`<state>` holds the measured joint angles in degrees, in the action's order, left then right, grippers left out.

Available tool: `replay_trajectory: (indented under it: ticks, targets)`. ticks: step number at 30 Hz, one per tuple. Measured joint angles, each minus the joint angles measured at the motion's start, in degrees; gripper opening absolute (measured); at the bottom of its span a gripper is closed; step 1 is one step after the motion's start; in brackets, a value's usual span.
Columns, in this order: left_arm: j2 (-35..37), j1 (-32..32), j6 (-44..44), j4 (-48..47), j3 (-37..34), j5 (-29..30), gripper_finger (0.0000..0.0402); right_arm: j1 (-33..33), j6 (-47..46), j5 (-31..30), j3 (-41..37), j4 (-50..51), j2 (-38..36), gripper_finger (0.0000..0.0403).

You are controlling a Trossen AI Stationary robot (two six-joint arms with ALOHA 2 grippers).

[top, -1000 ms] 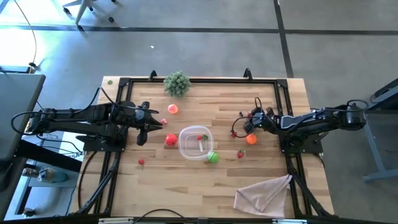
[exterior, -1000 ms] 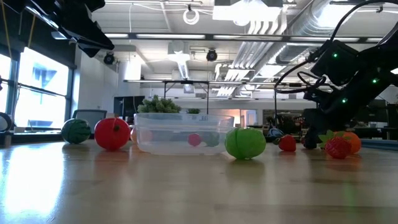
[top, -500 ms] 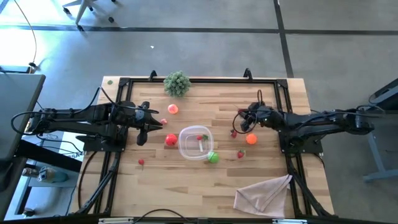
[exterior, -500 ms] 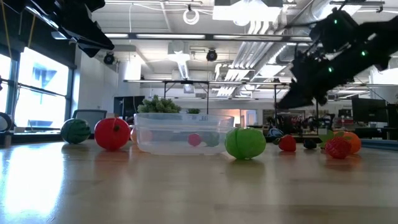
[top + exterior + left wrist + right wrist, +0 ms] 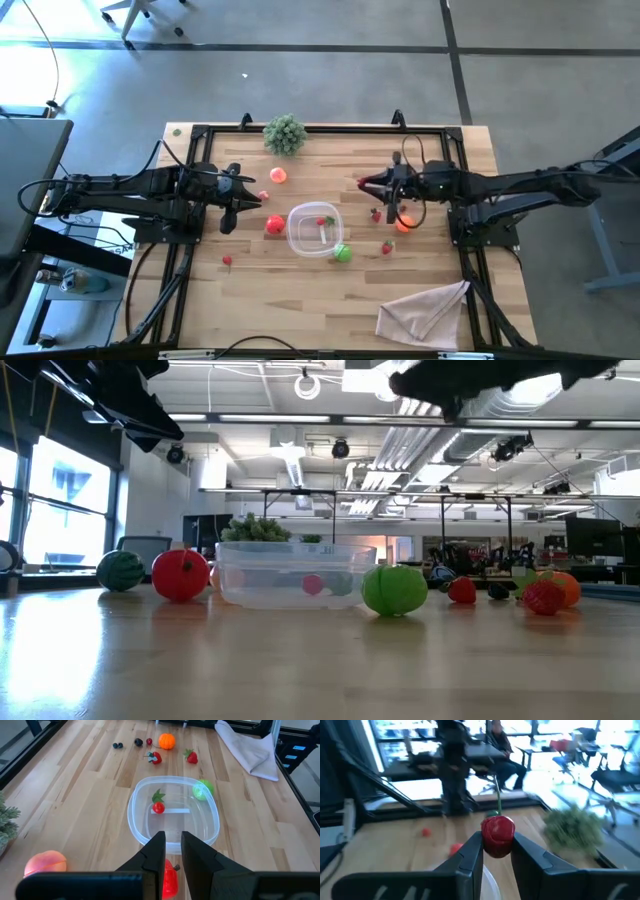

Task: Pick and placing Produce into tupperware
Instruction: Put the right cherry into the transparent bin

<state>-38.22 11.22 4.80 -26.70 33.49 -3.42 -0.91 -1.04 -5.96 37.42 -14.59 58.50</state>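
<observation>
The wooden table [image 5: 400,290] is seen from above, with a beige cloth [image 5: 425,310] lying crumpled at its near right corner and a bushy grey-green sprig [image 5: 285,133] at the far edge. The tupperware [image 5: 315,230] is set near the middle of the table; a small red fruit with a green leaf [image 5: 158,806] is seen lying inside it. A green fruit [image 5: 343,253] is placed just beside the container's near right corner, and a red tomato-like piece [image 5: 273,225] touches or nearly touches its left side. A peach-coloured fruit [image 5: 277,175] is found between the sprig and the container. An orange [image 5: 404,224] rests to the right of the container, with a strawberry [image 5: 387,248] near it and a small red piece [image 5: 227,262] well apart at the near left.

The left gripper [image 5: 232,212] is held above the table just left of the container, its fingers [image 5: 156,855] nearly closed with a narrow gap and nothing between them. The right gripper [image 5: 366,184] is raised above the table, right of and beyond the container, with its fingers [image 5: 470,855] pressed against a red cherry [image 5: 497,836], which is clamped between them with its stem pointing upward.
</observation>
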Motion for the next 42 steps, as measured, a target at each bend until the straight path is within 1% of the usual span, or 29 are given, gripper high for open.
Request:
replay_trajectory:
  ticks: [4,11,16,22,25,29,31,35,42]
  targets:
    - [-0.02,0.00,0.02,-0.02,0.00,0.00,0.0051,2.27,1.52,0.00,4.73,0.06,6.68,0.0071]
    - [-0.02,0.01,0.00,-0.02,0.00,0.00,0.0051,2.97,2.77,1.82,12.52,1.16,23.14,0.0071]
    - [-0.02,0.00,0.01,-0.01,-0.01,0.00,0.0051,2.80,1.14,3.04,17.65,6.40,33.71,0.0071]
    - [-0.02,0.00,0.00,-0.02,-0.02,0.01,0.0051,2.82,-1.74,3.17,23.08,15.58,42.97,0.0071]
    - [-0.02,0.00,0.02,0.00,-0.02,0.02,0.0051,2.82,-2.02,3.13,25.06,18.72,45.74,0.0071]
    - [-0.02,0.00,0.02,0.00,0.00,0.00,0.0051,2.82,-1.98,2.38,25.80,20.22,47.54,0.0071]
    - [-0.02,0.00,0.01,-0.01,0.00,0.00,0.0051,2.72,-1.98,1.88,25.85,20.32,47.69,0.0071]
    - [0.00,0.00,0.02,-0.01,0.00,0.01,0.0051,2.26,-1.55,-1.05,25.91,21.59,47.67,0.0071]
    - [-0.02,0.00,0.01,-0.02,0.00,0.00,0.0051,0.24,-1.44,-1.03,25.91,22.53,47.67,0.0071]
